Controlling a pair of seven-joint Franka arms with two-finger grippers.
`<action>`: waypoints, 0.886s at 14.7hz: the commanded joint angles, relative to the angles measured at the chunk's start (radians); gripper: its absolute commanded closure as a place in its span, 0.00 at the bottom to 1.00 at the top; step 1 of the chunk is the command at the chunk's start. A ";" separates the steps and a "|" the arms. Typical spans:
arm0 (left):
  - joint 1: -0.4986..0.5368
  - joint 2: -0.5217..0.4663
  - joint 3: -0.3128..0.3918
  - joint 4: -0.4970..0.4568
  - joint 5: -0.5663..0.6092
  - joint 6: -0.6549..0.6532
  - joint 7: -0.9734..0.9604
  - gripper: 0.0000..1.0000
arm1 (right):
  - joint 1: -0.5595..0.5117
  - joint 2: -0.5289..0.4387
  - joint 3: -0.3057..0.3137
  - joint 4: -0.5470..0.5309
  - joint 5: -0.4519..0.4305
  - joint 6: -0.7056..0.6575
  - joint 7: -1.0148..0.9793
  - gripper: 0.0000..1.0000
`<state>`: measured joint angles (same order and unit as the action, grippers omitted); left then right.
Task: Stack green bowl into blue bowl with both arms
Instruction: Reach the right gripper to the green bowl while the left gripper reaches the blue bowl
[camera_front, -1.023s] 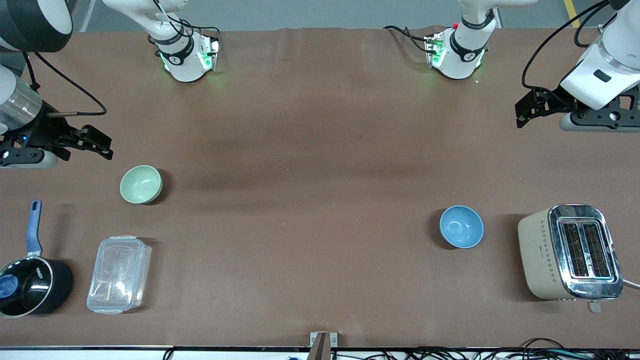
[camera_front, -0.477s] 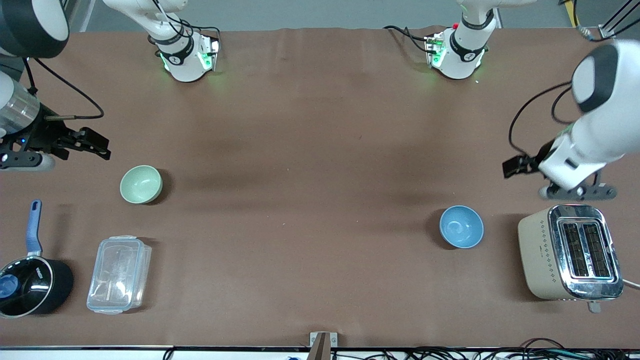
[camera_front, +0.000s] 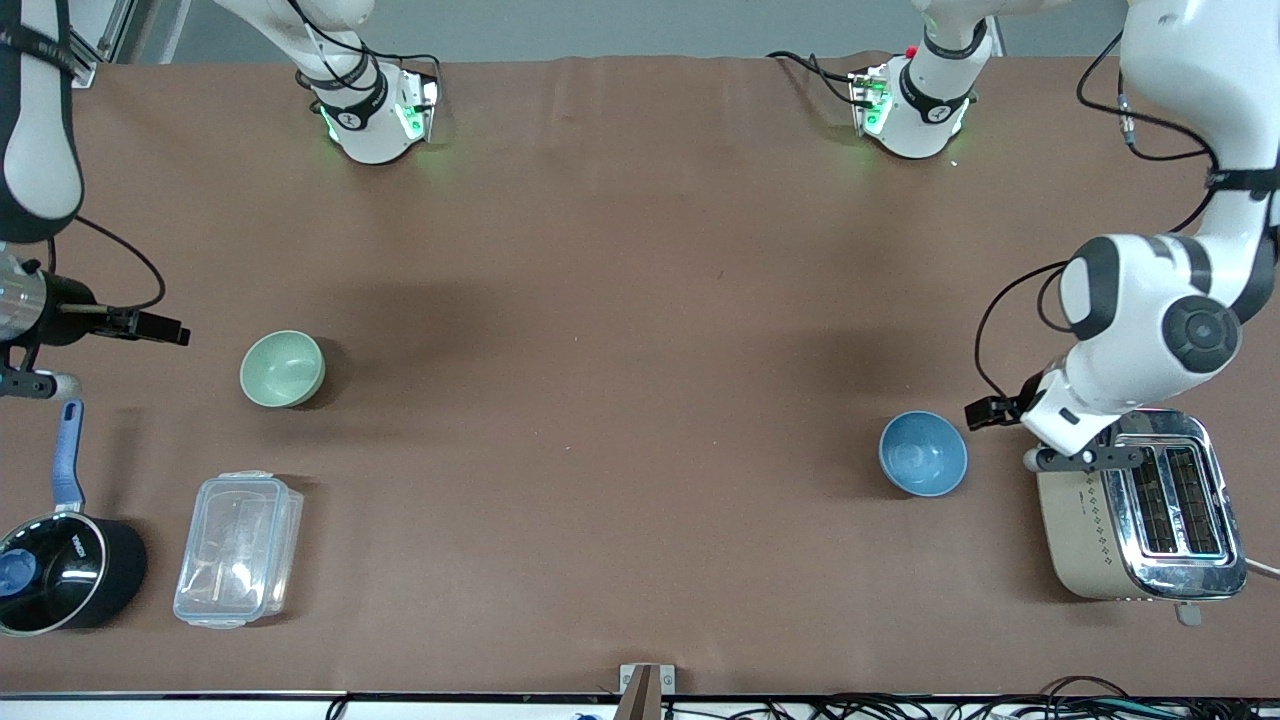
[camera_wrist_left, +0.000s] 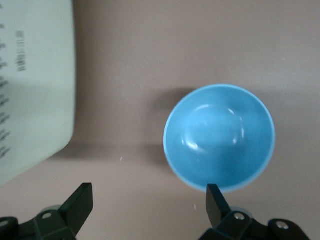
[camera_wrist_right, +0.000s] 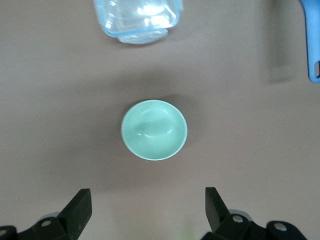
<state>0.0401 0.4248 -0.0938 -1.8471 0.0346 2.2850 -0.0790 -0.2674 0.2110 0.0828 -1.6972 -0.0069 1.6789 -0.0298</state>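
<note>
The green bowl (camera_front: 282, 368) sits upright on the brown table toward the right arm's end; it also shows in the right wrist view (camera_wrist_right: 154, 129). The blue bowl (camera_front: 922, 453) sits upright toward the left arm's end, beside the toaster; it also shows in the left wrist view (camera_wrist_left: 219, 136). My right gripper (camera_front: 165, 330) is open and empty, up in the air beside the green bowl, its fingertips (camera_wrist_right: 80, 202) wide apart. My left gripper (camera_front: 985, 412) is open and empty, over the table between the blue bowl and the toaster, both fingertips well above the bowl.
A beige and chrome toaster (camera_front: 1140, 505) stands under the left arm's wrist. A black saucepan with a blue handle (camera_front: 62, 555) and a clear plastic box (camera_front: 238, 548) lie nearer the front camera than the green bowl. The arm bases (camera_front: 370, 115) stand along the table's top edge.
The left arm has swung down from above the table's end to beside the blue bowl, over the toaster. The right gripper has shifted slightly toward the saucepan handle. Both bowls have stayed put.
</note>
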 joint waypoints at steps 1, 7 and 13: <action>-0.005 0.066 -0.001 0.005 0.005 0.076 -0.010 0.13 | -0.071 0.095 0.017 0.004 -0.004 0.008 -0.018 0.00; -0.014 0.147 -0.006 0.012 0.004 0.168 -0.013 0.67 | -0.145 0.263 0.020 0.005 0.092 0.027 -0.119 0.01; -0.013 0.126 -0.082 0.000 -0.016 0.140 -0.092 0.99 | -0.148 0.364 0.023 -0.061 0.176 0.214 -0.202 0.05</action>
<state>0.0283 0.5739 -0.1247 -1.8346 0.0295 2.4470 -0.1162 -0.4040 0.5997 0.0877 -1.7187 0.1524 1.8644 -0.2179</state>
